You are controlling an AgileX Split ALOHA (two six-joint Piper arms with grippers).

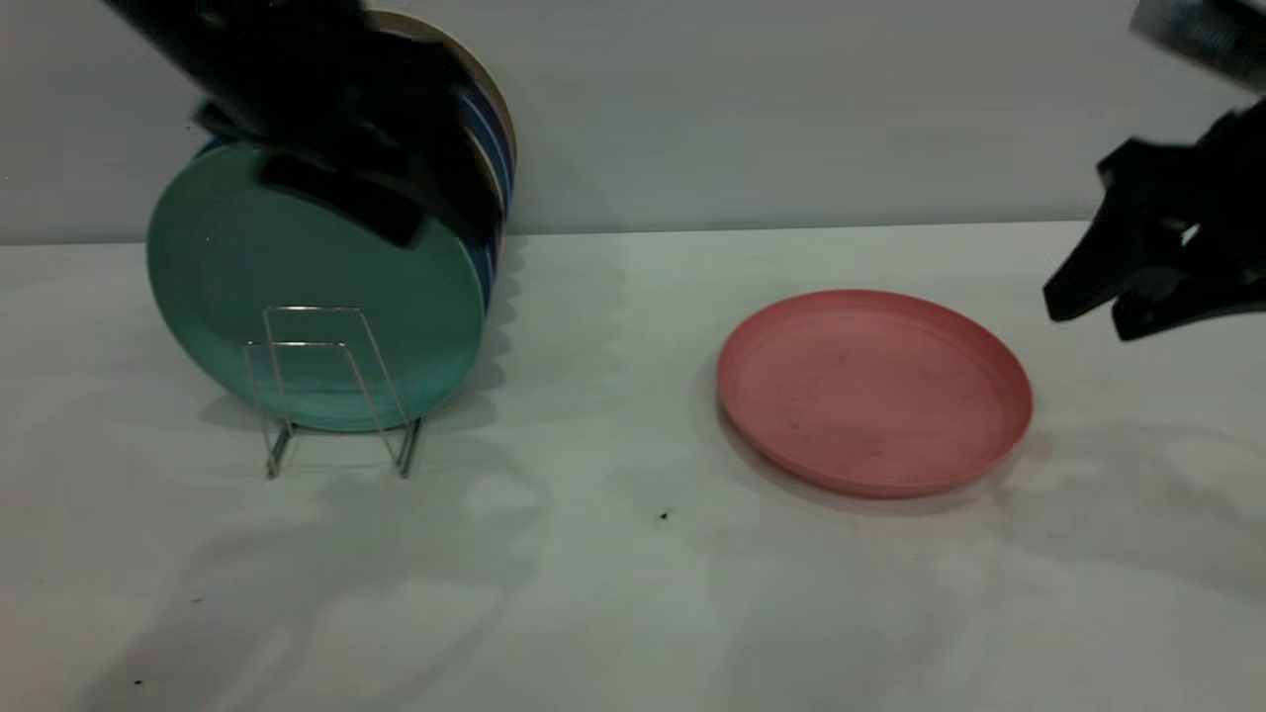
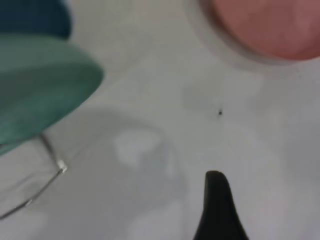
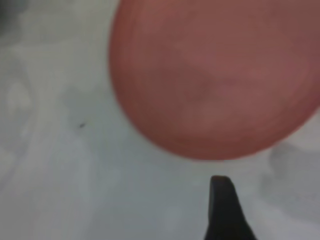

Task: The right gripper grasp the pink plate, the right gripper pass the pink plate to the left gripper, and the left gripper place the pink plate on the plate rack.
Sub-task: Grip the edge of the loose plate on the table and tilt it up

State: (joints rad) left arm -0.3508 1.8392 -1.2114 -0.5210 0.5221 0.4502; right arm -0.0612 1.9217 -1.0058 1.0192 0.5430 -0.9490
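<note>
Lying flat on the white desk (image 1: 613, 613), the pink plate (image 1: 874, 389) sits right of centre with its open face and low rim turned straight up. Being round, it has no long axis of its own; from the exterior view it reads as a wide oval stretched left to right. Nothing touches it.

The right claw (image 1: 1078, 305) hangs above the desk just right of the plate, near its far right edge, tips pointing left and slightly down toward the rim. Its two fingers show a narrow gap between them and hold nothing, so it is released. In its wrist view one dark fingertip (image 3: 223, 200) lies just beside the plate's edge, apart from it.

The left claw (image 1: 396, 222) hovers at far left over the rack (image 1: 331, 391), in front of the upright plates; it is released.

The wire rack stands on the desk at left, its loops upright. A teal plate (image 1: 316, 287) stands on edge in it, face toward the near side, with more plates stacked behind.
</note>
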